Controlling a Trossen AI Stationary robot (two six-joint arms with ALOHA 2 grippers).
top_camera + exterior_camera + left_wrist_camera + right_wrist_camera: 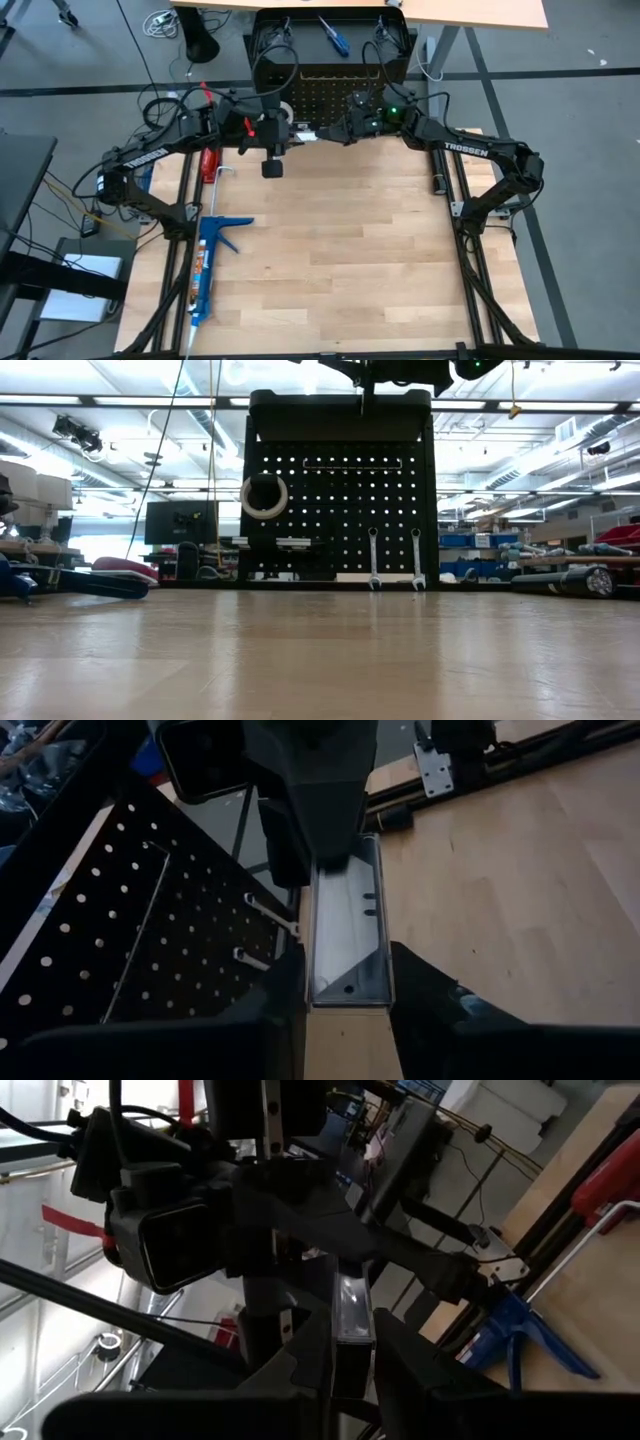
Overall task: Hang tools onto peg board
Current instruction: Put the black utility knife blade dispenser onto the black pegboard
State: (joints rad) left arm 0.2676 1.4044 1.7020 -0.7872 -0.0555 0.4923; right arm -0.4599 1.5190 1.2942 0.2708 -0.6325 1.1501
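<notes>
**Both end effectors meet on one clear item over the peg board**

High view: both arms stretched toward the far side of the table (340,240), elbows out, wrists converging above the peg board (330,90); left end effector (288,133) and right end effector (326,132) face each other, one clear flat item (306,133) between them, kind cannot tell; one blue-handled screwdriver (333,37) lies on top of the board's stand, apart from both arms; one blue caulking gun (205,262) on the table's left side; one red-handled tool (208,163) just beyond it, near the left arm.

Low view: peg board (340,510) upright at the table's far edge; one white tape roll (264,496) hung on its upper left; two silver wrenches (373,560) (417,560) hung side by side low on the right, heads down; dark arm parts cross the top edge above the board, which arm cannot tell.

Left wrist view: left end effector (347,988) straddles the near end of the clear flat item (347,920), set narrow and close against both long edges; actual grip cannot tell; right end effector (320,840) is on the item's far end; item hangs in the air beside the peg board (150,920), over the table's edge; two wrenches (272,912) (250,958) show on the board.

Right wrist view: right end effector (350,1355) narrow, clamped on the clear flat item (352,1315), edge-on between its fingers (305,1365); left arm's wrist and camera block close in front; caulking gun (515,1330) on the table beyond.
</notes>
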